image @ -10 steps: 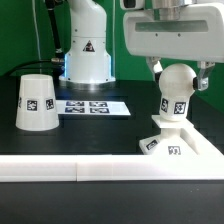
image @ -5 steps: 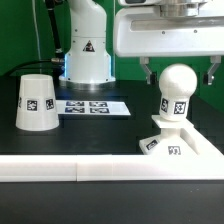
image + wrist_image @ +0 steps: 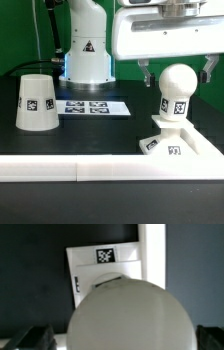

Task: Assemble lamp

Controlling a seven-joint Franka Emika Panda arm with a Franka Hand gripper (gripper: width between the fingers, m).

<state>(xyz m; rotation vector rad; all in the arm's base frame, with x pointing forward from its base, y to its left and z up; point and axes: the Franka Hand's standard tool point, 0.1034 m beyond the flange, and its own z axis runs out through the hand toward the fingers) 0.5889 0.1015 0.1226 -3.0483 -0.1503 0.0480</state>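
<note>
The white ball-shaped bulb point(image 3: 177, 92) stands upright in the low angular base point(image 3: 170, 142) at the exterior view's right. My gripper point(image 3: 177, 72) hangs over the bulb's top, open, with one finger on each side and a gap to the bulb. In the wrist view the bulb point(image 3: 125, 314) fills the middle, the base point(image 3: 100, 269) with its tag lies behind it, and the dark fingers point(image 3: 33, 339) show at the edges, apart from the bulb. The truncated-cone shade point(image 3: 34, 101) stands alone at the exterior view's left.
The marker board point(image 3: 95, 107) lies flat between the shade and the base. The arm's white pedestal point(image 3: 85, 45) stands behind it. A white rail point(image 3: 90, 168) runs along the front of the black table.
My gripper has stayed open over the bulb: the fingers are still spread apart and the hand kept its height. The bulb stays upright on the base.
</note>
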